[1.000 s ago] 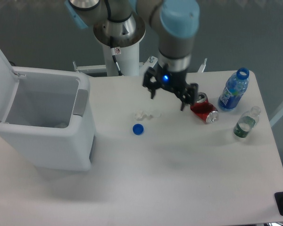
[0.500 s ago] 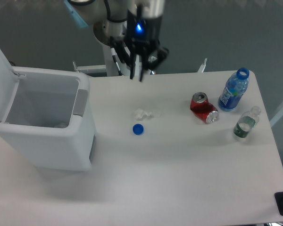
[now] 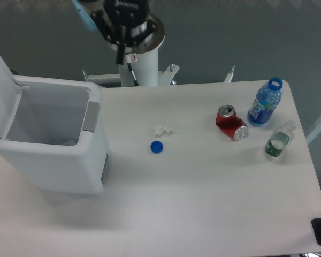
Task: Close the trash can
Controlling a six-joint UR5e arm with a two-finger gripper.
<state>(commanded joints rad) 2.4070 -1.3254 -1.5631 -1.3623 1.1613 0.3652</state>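
The trash can (image 3: 69, 160) is a big white bin on the table's left side. Its flat lid (image 3: 0, 80) stands swung up at the far left, so the top is open and the inside shows. A grey latch tab (image 3: 91, 115) sits on the right rim. My gripper (image 3: 120, 40) is up at the back, in front of the arm's white pedestal (image 3: 139, 69), above and to the right of the bin and not touching it. It is dark and partly cut off by the top edge, so its jaws are unclear. Nothing shows between them.
A crumpled white scrap (image 3: 165, 129) and a blue bottle cap (image 3: 157, 146) lie mid-table. At the right are a dented red soda can (image 3: 230, 122), a blue bottle (image 3: 265, 104) and a small clear bottle (image 3: 279, 140).
The gripper has swung from beside the red can, across the back of the table, leftward and upward to near the pedestal. The bin and the small items have not moved.
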